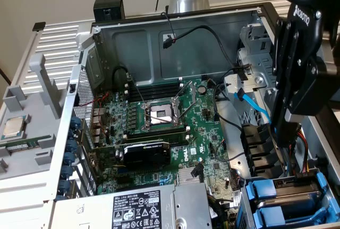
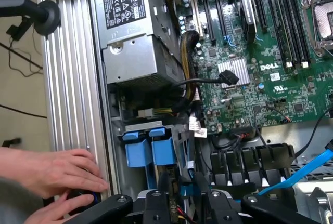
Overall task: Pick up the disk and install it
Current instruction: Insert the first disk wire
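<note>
In the exterior view the gripper (image 1: 277,133) is hanging at 3 o'clock, over the case's right side, its fingers empty and pointing down; the blue drive bay (image 1: 281,194) is sitting at 5 o'clock. In the wrist view the fingers are empty, just beside the bay's blue handles (image 2: 151,148), while a person's hand (image 2: 57,169) is resting outside the case wall

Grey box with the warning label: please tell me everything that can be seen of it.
The grey box is rectangular and looks like bare sheet metal, with screws and a black-and-white warning label on top. It lies flat in a corner of the open case, beside the motherboard. A black and yellow cable bundle leaves its end near the blue carriers.
</note>
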Robot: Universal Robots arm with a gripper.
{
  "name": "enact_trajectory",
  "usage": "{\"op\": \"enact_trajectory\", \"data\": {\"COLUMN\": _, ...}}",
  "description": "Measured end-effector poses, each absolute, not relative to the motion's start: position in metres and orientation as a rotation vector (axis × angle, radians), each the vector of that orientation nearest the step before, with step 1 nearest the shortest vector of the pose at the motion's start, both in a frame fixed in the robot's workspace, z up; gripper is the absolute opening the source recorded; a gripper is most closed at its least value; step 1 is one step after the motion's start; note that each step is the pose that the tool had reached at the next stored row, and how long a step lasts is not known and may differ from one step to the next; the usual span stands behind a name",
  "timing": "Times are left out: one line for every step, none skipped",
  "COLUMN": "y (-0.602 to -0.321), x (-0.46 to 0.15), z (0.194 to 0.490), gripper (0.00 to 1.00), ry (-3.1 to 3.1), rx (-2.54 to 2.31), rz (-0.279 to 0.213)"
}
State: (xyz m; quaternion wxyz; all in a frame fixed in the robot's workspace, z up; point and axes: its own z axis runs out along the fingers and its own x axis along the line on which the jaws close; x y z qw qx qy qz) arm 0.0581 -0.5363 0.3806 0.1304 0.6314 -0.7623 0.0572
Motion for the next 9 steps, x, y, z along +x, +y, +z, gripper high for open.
{"op": "enact_trajectory", "data": {"y": -0.5357, "x": 0.058, "z": 0.3796, "gripper": 0.32, "ry": -2.215, "rx": 1.832, "rz": 0.166}}
{"op": "enact_trajectory", "data": {"y": -0.5352, "x": 0.058, "z": 0.3789, "gripper": 0.32, "ry": -2.215, "rx": 1.831, "rz": 0.167}}
{"op": "enact_trajectory", "data": {"y": -0.5346, "x": 0.058, "z": 0.378, "gripper": 0.32, "ry": -2.216, "rx": 1.83, "rz": 0.168}}
{"op": "enact_trajectory", "data": {"y": -0.5341, "x": 0.058, "z": 0.3771, "gripper": 0.32, "ry": -2.216, "rx": 1.828, "rz": 0.169}}
{"op": "enact_trajectory", "data": {"y": -0.5338, "x": 0.058, "z": 0.3762, "gripper": 0.32, "ry": -2.216, "rx": 1.826, "rz": 0.17}}
{"op": "enact_trajectory", "data": {"y": -0.5337, "x": 0.058, "z": 0.3751, "gripper": 0.32, "ry": -2.216, "rx": 1.821, "rz": 0.174}}
{"op": "enact_trajectory", "data": {"y": -0.5336, "x": 0.0579, "z": 0.3748, "gripper": 0.32, "ry": -2.218, "rx": 1.818, "rz": 0.175}}
{"op": "enact_trajectory", "data": {"y": -0.5336, "x": 0.0578, "z": 0.3746, "gripper": 0.32, "ry": -2.22, "rx": 1.814, "rz": 0.176}}
{"op": "enact_trajectory", "data": {"y": -0.5337, "x": 0.0577, "z": 0.3743, "gripper": 0.32, "ry": -2.223, "rx": 1.809, "rz": 0.176}}
